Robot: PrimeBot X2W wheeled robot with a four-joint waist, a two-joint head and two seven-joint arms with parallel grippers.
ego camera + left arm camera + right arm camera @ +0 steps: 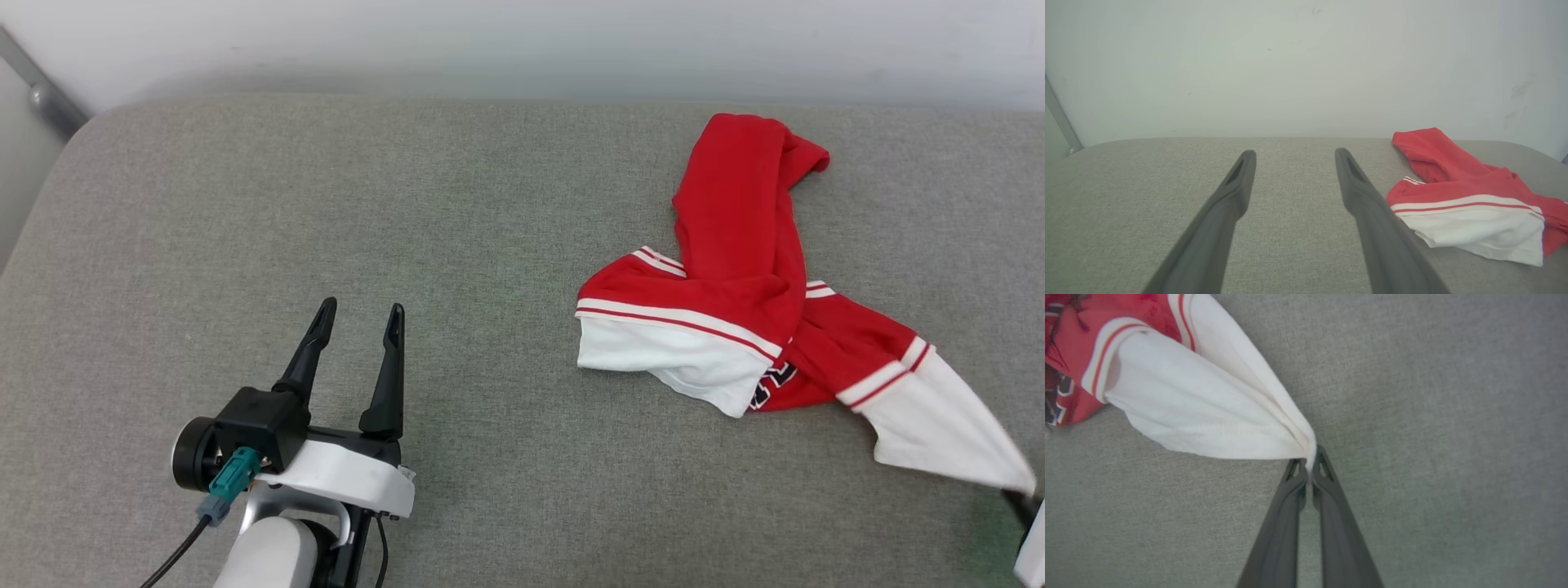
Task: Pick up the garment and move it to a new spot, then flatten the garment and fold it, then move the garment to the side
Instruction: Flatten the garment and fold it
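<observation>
Jersey [739, 269] crumpled at head view's right; my right gripper [1309, 464] pinches its white sleeve [1208, 412] tip, left gripper [362, 307] spread, probably hovering

Likely lab: grey padded surface [490, 204], bare white wall [522, 41].

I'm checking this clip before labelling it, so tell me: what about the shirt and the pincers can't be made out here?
- The lettering on the garment: head view, mostly covered by the white sleeve end; unreadable.
- The right pincer: head view, cut off at the lower right corner.
- The garment's right part: left wrist view, cut by the right edge.
</observation>
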